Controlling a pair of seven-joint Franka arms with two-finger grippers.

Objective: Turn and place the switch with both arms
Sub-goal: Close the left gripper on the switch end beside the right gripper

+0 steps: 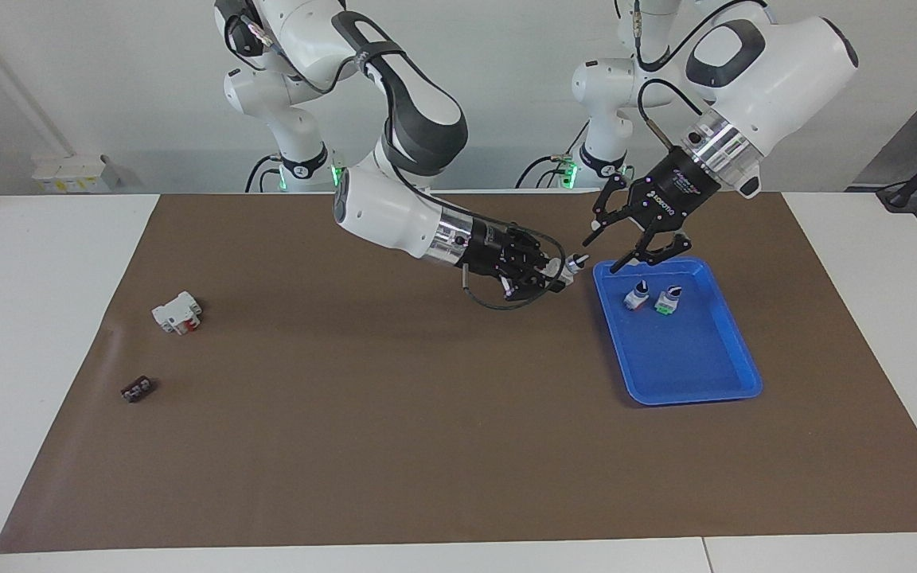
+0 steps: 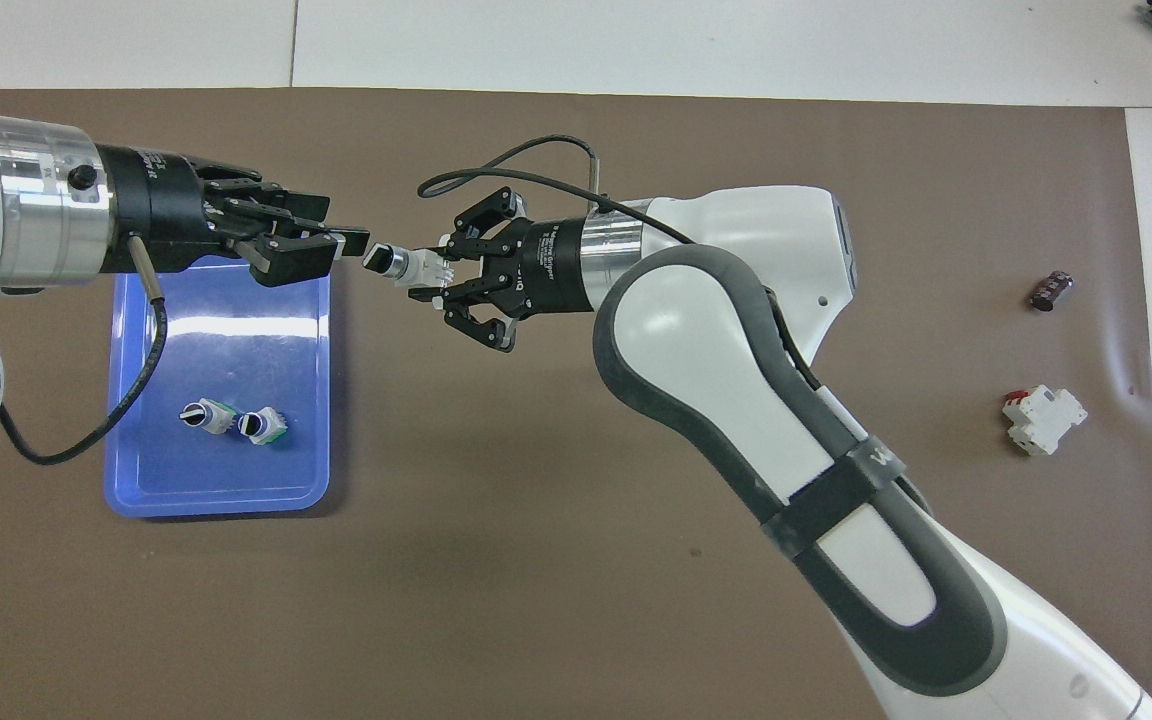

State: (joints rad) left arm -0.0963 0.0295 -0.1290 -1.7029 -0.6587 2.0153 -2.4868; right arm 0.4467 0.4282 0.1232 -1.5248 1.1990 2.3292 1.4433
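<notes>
My right end effector [image 1: 560,274] pinches the switch [image 1: 572,264] by its body, held level in the air over the mat just off the tray's [image 1: 693,374] edge, knob pointing at my left end effector [image 1: 648,253]. In the overhead view the knob sits at about three o'clock from the left one's fingertips, very close, and I cannot tell if they touch. The left end effector is spread.

To do the handover well, I judge the left should close squarely on the knob and collar while the right keeps the body steady, releasing only once that grip is firm.

The tray rim lies just below; two switches [image 1: 653,297] stand in the tray's half nearer the robots, so its farther half offers open room.
</notes>
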